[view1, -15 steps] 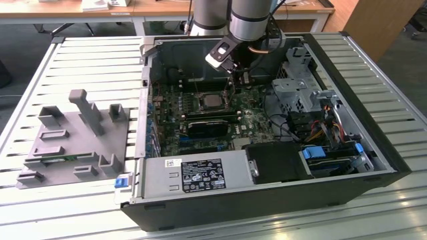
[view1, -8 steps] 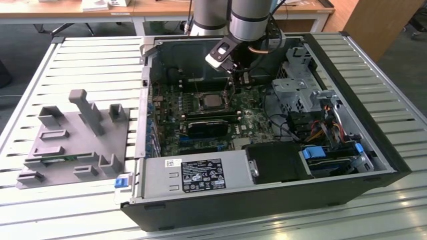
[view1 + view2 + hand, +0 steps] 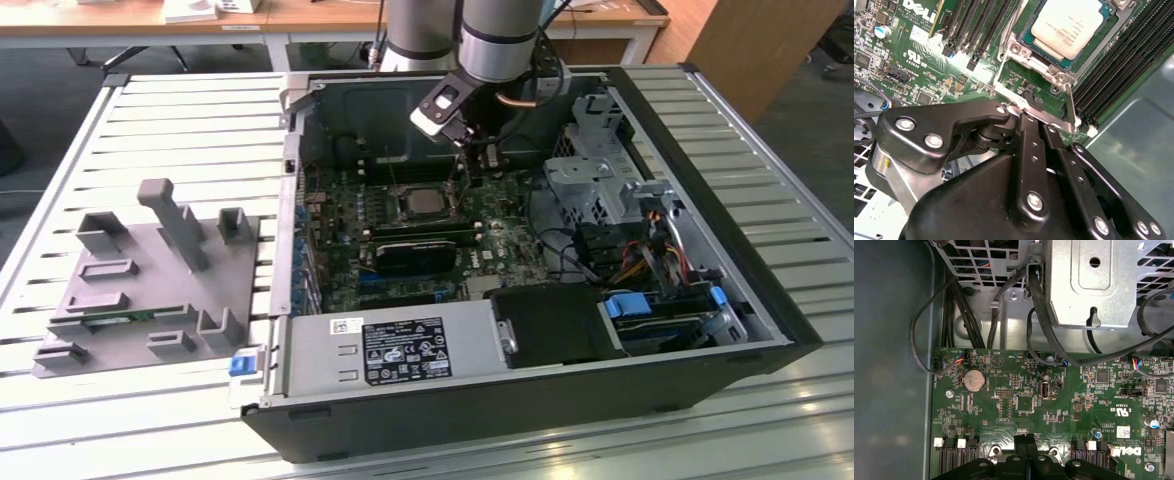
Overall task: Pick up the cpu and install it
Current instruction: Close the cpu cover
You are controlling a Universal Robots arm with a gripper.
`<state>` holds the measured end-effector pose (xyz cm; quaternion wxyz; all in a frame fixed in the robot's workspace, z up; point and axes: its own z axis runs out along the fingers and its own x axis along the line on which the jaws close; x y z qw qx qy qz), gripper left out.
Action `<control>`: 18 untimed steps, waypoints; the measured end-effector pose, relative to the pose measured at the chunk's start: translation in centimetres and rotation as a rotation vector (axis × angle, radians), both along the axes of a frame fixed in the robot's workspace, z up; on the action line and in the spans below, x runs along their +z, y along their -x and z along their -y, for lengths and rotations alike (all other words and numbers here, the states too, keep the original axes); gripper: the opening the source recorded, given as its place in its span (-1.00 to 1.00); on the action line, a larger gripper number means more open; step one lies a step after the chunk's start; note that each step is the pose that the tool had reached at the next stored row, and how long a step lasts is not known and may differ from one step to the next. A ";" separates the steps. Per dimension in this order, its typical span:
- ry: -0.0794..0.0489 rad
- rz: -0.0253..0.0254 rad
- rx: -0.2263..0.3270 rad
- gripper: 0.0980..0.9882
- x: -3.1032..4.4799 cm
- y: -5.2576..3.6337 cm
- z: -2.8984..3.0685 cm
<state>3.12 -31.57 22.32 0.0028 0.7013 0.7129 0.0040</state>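
Exterior view: the gripper [image 3: 470, 148] hangs inside the open computer case [image 3: 747, 290], just beyond the cpu [image 3: 424, 202], which lies seated in its socket. Second wrist view: the fingers [image 3: 1026, 131] are pressed together on nothing, touching the raised socket frame [image 3: 1026, 107] (judged risk: a downward push could bend it). First wrist view: loose black cables [image 3: 1039, 305] near the motherboard [image 3: 1054, 405] could snag the arm.

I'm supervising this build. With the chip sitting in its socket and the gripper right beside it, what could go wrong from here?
1. The gripper has its closed fingertips right at the socket's metal frame. A slip could scrape the cpu or small parts on the green board.
2. The memory slots run close alongside, so a sideways move might knock them.
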 end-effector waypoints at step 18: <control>0.000 -0.0001 0.000 -0.98 -0.02 0.76 0.00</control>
